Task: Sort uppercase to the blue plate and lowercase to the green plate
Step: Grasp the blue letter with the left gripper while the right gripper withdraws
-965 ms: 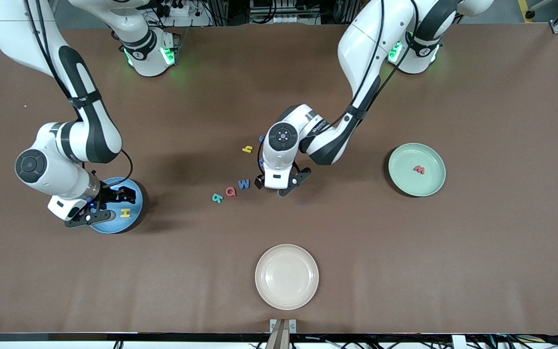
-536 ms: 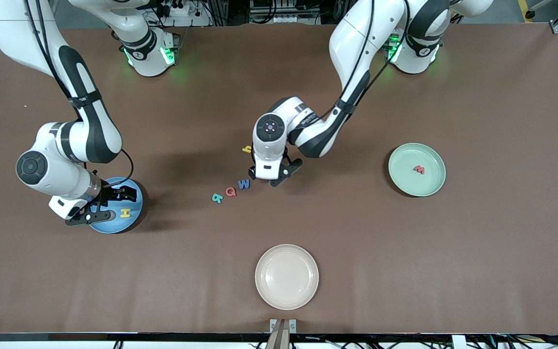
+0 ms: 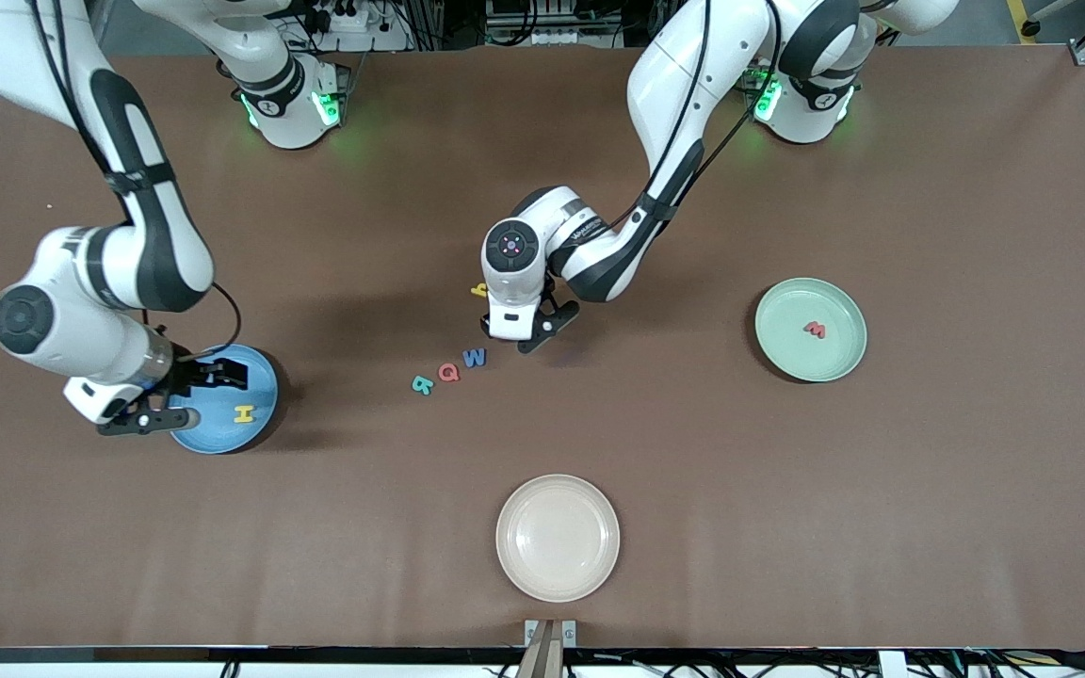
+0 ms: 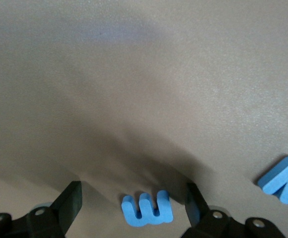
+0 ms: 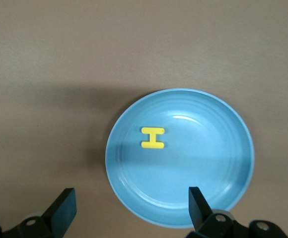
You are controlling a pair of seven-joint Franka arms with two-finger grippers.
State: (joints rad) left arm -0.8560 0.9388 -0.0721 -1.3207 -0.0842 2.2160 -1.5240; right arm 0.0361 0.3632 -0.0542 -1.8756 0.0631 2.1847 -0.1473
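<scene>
Here, operator, is what you see.
Front view, left pincer (image 3: 516, 337): low at frame centre, just above the blue W (image 3: 474, 357); yellow h (image 3: 479, 290) beside it.
Front view, capitals: W, red Q (image 3: 449, 372), teal R (image 3: 423, 384) in a row on the worktop (image 3: 787, 490).
Front view, plates: yellow H (image 3: 243, 413) on the blue plate (image 3: 222, 372), lower left; red letter (image 3: 815, 330) on the green plate (image 3: 792, 350), right; cream plate (image 3: 558, 538), bottom centre.
Left wrist view: fingers (image 4: 70, 203) spread wide around the blue m (image 4: 147, 208), holding nothing.
Right wrist view: right pincer (image 5: 129, 210) open, empty, over the blue plate's edge.
</scene>
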